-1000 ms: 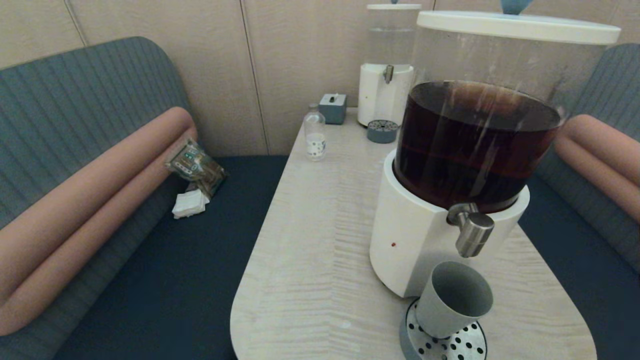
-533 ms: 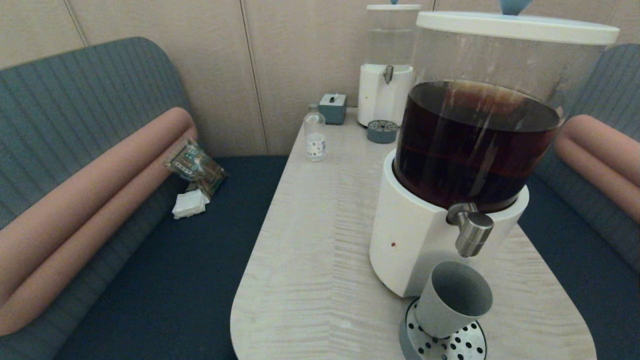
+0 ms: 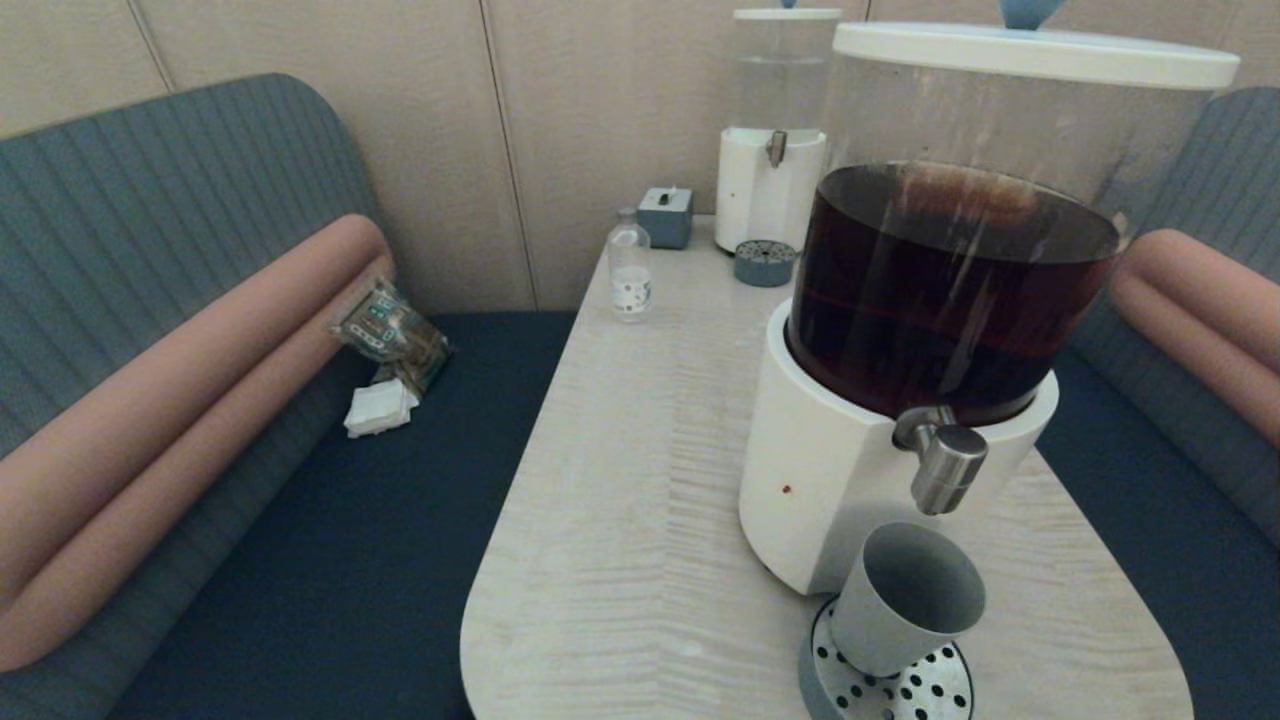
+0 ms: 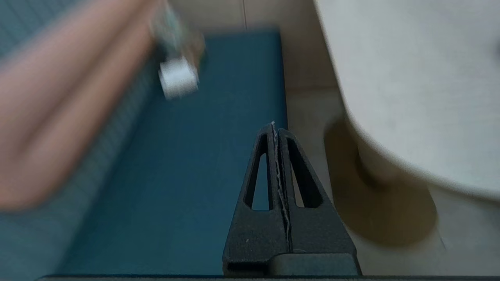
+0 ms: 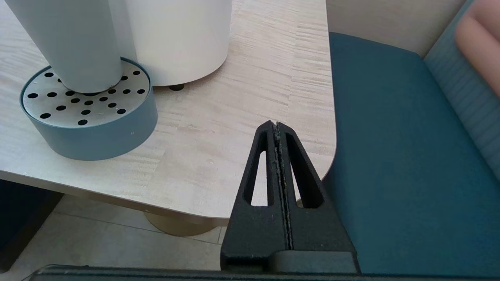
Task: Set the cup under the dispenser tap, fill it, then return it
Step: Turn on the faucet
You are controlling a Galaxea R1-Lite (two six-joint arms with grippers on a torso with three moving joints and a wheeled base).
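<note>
The booth seats are the biggest thing here: a blue-grey bench (image 3: 190, 330) with salmon bolsters on the left, and another one (image 3: 1215, 300) on the right. Between them sits the pale wood-grain counter (image 3: 640, 470), running from the near edge back to the beige wall.

On the counter's near right side stands the big dispenser (image 3: 850, 480), white base with a clear tank about half full of dark brown liquid and a white lid on top. Far back on the counter there's a smaller dispenser (image 3: 770, 180) with clear liquid and its own little drip tray (image 3: 764, 264) in front.

The perforated drip tray (image 3: 900, 690) of the big one sits right at the near edge of the counter, touching the white base. The cup (image 3: 905, 600) stands upright on that tray, directly below the dispenser tap (image 3: 945, 468), which sticks out of the base toward the near side. No liquid visible running, and the inside of the cup looks plain grey.

Smaller stuff: a clear bottle (image 3: 630, 268) with a white label at the far left of the counter, a small grey box (image 3: 666, 216) beyond it, and on the left seat a crinkly packet (image 3: 392, 332) with a white folded napkin (image 3: 380, 408) just beside it.

Both arms are out of the head view. The left tool (image 4: 275, 128) hangs over the left seat beside the counter, fingers pressed together, holding nothing. The right tool (image 5: 275, 127) is at the near right corner of the counter, apart from the tray and cup, also pressed together and empty.
</note>
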